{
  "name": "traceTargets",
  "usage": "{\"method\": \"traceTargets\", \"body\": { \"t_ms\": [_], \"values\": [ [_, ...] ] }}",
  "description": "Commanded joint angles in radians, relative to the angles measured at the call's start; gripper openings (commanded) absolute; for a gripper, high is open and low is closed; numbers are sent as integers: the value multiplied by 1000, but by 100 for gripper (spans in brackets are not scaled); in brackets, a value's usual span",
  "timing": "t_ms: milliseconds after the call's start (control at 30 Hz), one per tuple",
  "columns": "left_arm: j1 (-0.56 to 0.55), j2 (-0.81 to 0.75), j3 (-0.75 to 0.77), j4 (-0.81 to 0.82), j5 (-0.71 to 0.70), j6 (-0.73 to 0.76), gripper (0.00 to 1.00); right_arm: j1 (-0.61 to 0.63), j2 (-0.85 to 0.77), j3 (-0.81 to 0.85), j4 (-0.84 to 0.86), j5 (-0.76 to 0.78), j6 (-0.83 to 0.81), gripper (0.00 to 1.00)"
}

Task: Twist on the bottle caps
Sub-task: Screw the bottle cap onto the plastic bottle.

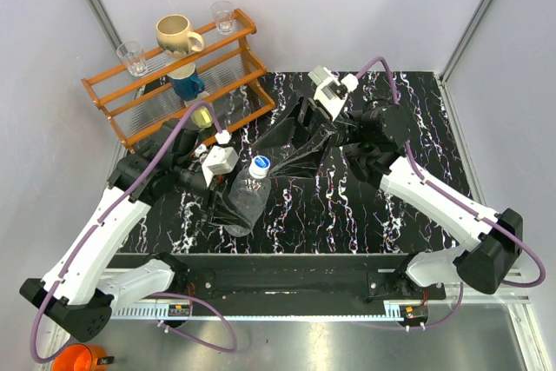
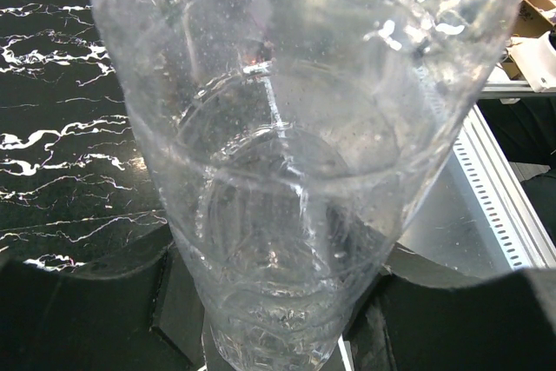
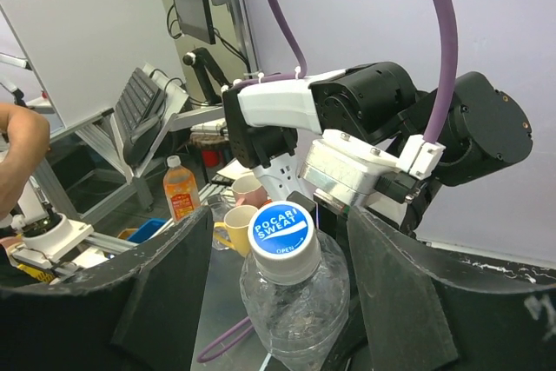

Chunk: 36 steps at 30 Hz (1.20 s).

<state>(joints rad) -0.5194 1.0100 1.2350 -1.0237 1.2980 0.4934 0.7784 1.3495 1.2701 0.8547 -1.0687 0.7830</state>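
The left gripper (image 2: 274,310) is clamping the ribbed body of the bottle (image 2: 287,162) between its fingers, tilting it with the neck pointing away. Just beyond that hand, the cap (image 3: 280,230) is sitting on the neck, though I cannot tell whether it is threaded tight. The right gripper (image 3: 280,254) is straddling the cap, its jaws standing apart with a gap on each side and gripping nothing. The twisting seems not yet done, and no second bottle or cap is showing on the table.
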Motion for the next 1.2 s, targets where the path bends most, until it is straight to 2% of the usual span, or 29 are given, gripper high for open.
{"method": "traceTargets", "body": {
  "t_ms": [0, 367, 567, 733, 1167],
  "values": [
    [4, -5, 37, 31, 15, 25, 0, -5, 3, 38, 81, -33, 45, 70],
    [5, -4, 43, 62, 7, -13, 0, -5, 28, 29, 158, -45, 114, 67],
    [7, 1, 43, 99, -6, -61, 0, -5, 25, 12, 173, -40, 124, 55],
    [9, 2, 46, 119, -6, -73, 0, -7, 19, 9, 159, -39, 121, 51],
    [15, 6, 49, 132, -5, -90, 0, -4, 22, -6, 106, -33, 99, 53]
  ]
}}
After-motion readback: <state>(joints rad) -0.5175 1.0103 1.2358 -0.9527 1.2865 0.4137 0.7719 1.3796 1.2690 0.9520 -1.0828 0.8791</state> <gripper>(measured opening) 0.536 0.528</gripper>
